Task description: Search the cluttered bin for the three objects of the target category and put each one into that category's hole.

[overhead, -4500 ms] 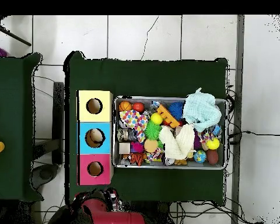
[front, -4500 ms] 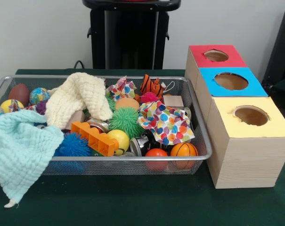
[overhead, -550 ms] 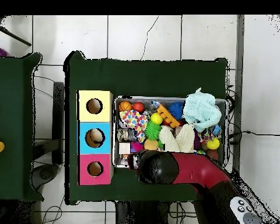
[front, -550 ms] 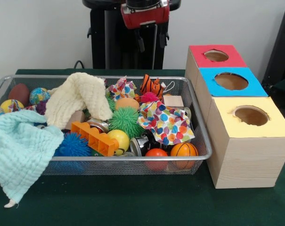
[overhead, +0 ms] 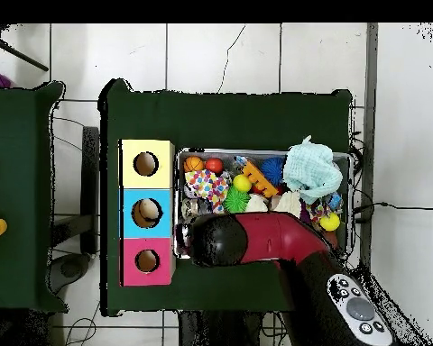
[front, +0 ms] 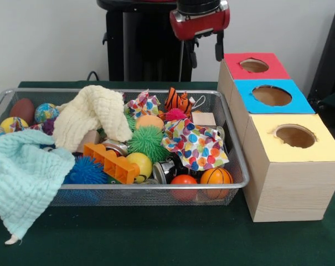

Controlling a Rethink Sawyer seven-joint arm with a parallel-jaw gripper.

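A robotics lab: a red arm (overhead: pixel 283 236) reaches over a green-clothed table (front: pixel 156 238) on a tiled floor (overhead: pixel 220 59), with cables (overhead: pixel 76 324) trailing beside it and plain white walls (front: pixel 45 39) behind.

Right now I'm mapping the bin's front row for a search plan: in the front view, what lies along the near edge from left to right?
Mint cloth → blue spiky ball → orange toy block → yellow ball → orange ball → mini basketball → yellow-topped box, outside the cluttered bin.
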